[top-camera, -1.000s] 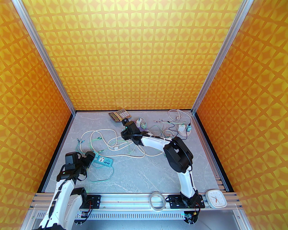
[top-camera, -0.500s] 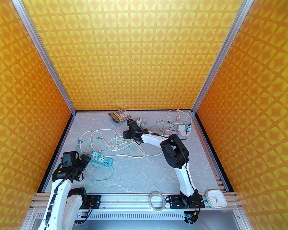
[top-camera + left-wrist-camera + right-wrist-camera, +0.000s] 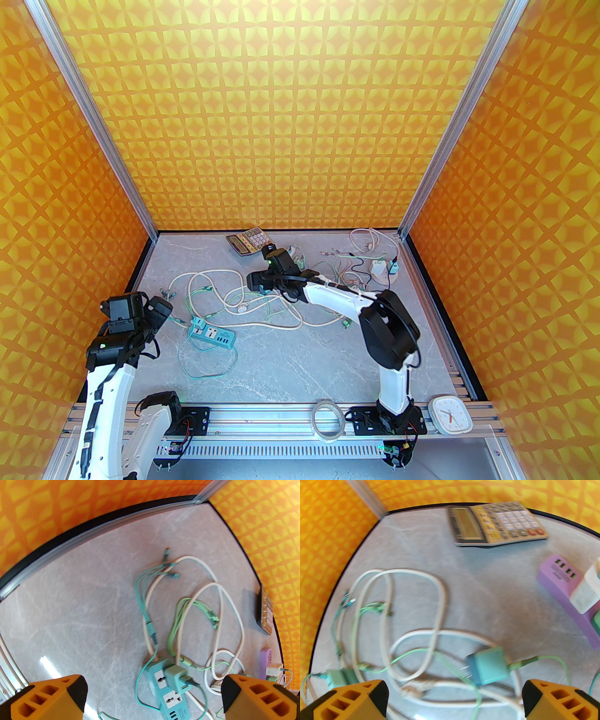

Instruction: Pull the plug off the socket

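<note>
Right gripper [image 3: 453,696]: jaws wide apart, holding nothing, above the teal plug [image 3: 487,667]. The plug lies loose on the tabletop [image 3: 304,356] toward the far edge, prongs exposed, apart from the purple socket strip [image 3: 562,583]. Left gripper [image 3: 154,688]: jaws apart, empty, near the left edge, to the left of the teal power strip [image 3: 171,698].

Bright even light, wrist-view motion blur

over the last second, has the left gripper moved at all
Yes. The left gripper has drawn back to the left and slightly farther from the arm bases, away from the teal power strip, which stayed put.
</note>
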`<state>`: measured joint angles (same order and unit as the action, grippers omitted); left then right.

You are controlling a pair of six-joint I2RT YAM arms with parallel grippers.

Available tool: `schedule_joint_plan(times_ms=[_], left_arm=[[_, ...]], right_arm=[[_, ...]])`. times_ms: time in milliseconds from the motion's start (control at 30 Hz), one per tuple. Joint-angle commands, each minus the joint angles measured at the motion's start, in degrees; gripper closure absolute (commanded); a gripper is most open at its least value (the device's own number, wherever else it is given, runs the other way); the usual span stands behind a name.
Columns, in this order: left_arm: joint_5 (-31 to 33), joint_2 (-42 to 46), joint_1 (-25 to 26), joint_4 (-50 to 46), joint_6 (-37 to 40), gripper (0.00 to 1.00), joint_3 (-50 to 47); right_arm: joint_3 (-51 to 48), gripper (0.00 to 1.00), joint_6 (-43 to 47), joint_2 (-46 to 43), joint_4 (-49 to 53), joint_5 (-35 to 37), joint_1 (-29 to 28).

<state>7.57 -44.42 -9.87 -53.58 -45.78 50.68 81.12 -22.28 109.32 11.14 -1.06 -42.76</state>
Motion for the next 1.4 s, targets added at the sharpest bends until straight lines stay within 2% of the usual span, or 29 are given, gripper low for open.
schedule_joint_plan(times_ms=[0, 267, 500, 667, 867, 1300, 1367], left_arm=[[-2.3, -0.1, 1.7, 0.6, 2.5, 0.03, 1.3], [-2.0, -6.5, 12.7, 2.7, 3.0, 0.07, 0.6], [4.5, -15.9, 23.3, 5.1, -6.5, 0.09, -1.2], [7.0, -26.3, 24.5, 4.2, -9.0, 0.12, 0.6], [9.6, -34.4, 25.6, 0.9, -14.4, 0.15, 3.4], [8.9, -41.7, 26.0, -0.2, -18.8, 0.27, 6.8], [8.9, -41.6, 26.0, -0.9, -18.5, 0.34, 6.9]], right_arm=[[-4.1, 0.01, 1.1, -2.6, -2.2, -0.1, -3.7], [-16.4, 0.01, 5.5, -6.0, -17.4, -0.3, -9.7], [-21.0, 0.02, 5.3, -6.6, -21.2, 1.9, -10.6], [-23.0, 0.01, 6.3, -7.6, -22.0, 3.6, -11.6], [-23.2, 0.02, 7.8, -7.9, -22.2, 5.0, -13.0], [-23.0, 0.02, 9.5, -8.0, -22.1, 6.1, -15.1], [-23.1, 0.02, 9.5, -8.1, -22.1, 6.2, -15.0]])
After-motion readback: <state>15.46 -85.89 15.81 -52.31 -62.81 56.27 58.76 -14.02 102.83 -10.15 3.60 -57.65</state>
